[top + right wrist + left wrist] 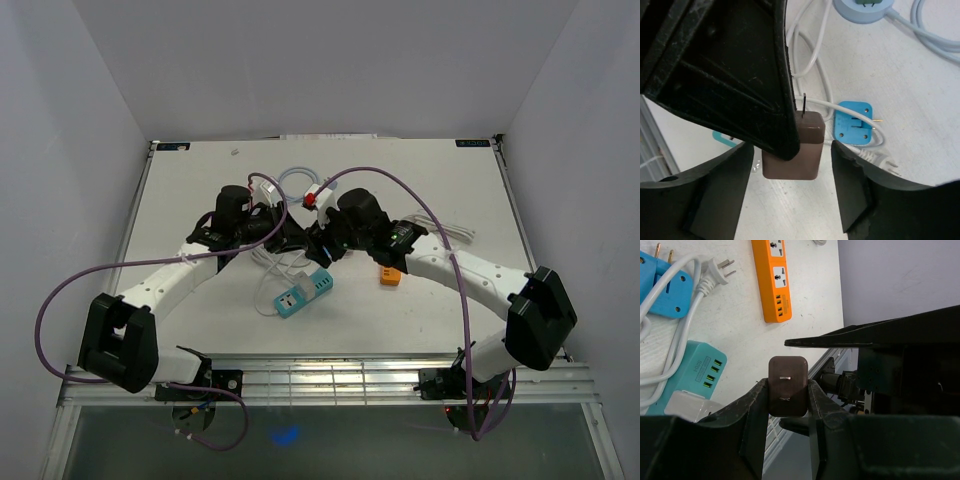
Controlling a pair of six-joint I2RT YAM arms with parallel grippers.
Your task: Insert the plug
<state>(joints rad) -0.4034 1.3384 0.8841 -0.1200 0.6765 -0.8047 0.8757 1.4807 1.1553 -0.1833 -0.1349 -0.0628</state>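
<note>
The left tool (pixel 788 392) squeezes the brown plug (pixel 788 377) up over the table (pixel 190 180). The right tool (pixel 792 157) sits wide apart around it. Next, I think, its prongs must face the teal strip (pixel 305 292).

The brown plug (pixel 788 385), a rounded block with two flat metal prongs, is clamped by its sides in the left gripper (pixel 788 396), held off the surface above the middle of the worktop. The teal power strip (pixel 305 292) lies flat and diagonal, slightly closer to the near edge.
</note>
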